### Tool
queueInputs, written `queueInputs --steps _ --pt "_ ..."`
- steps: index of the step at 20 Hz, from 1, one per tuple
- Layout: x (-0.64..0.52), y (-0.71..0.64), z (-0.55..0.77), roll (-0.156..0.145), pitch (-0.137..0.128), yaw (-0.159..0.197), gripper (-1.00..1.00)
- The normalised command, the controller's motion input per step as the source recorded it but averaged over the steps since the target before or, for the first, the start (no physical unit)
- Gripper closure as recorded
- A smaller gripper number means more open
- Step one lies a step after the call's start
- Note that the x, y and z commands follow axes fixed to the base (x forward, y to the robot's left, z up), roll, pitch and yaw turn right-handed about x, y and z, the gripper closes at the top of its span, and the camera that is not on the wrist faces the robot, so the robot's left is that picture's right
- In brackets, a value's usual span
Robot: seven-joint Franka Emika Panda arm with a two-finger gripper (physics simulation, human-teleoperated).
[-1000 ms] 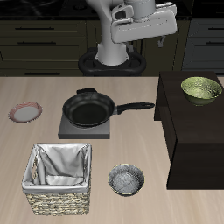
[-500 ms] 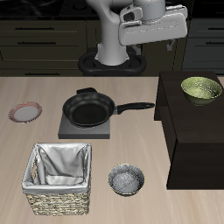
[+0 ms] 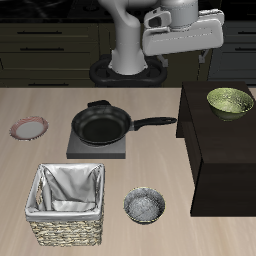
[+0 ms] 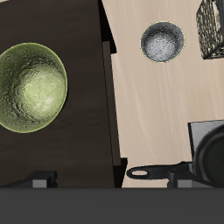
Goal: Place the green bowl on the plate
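The green bowl (image 3: pixel 230 101) is olive with a speckled inside and sits on top of a dark raised cabinet (image 3: pixel 215 150). It also shows in the wrist view (image 4: pixel 31 87). The plate (image 3: pixel 29 128), pink-rimmed with a pale centre, lies on the table at the opposite side, far from the bowl; it is out of the wrist view. My gripper (image 3: pixel 185 58) hangs high above the table's back, above and short of the bowl. In the wrist view my gripper (image 4: pixel 112 179) has its fingers wide apart and holds nothing.
A black frying pan (image 3: pixel 102 126) sits on a grey stove pad in the middle; its handle points toward the cabinet. A grey metallic bowl (image 3: pixel 144 206) and a lined wicker basket (image 3: pixel 67 205) stand near the front edge.
My gripper has moved sideways across the back of the table toward the cabinet with the green bowl. Nothing on the table has moved.
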Motion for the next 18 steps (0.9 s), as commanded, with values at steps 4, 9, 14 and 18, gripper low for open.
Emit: queueInputs --steps 4,9,14,18 --pt "0.3 0.06 -0.01 -0.028 0.007 -0.015 -1.0" --pt "0.23 0.09 0.01 -0.036 0.006 -0.006 -1.0" --pt "0.13 0.22 -0.04 -0.018 0.017 0.012 -1.0" --pt "0.14 0.31 -0.17 -0.025 0.039 0.001 -1.0"
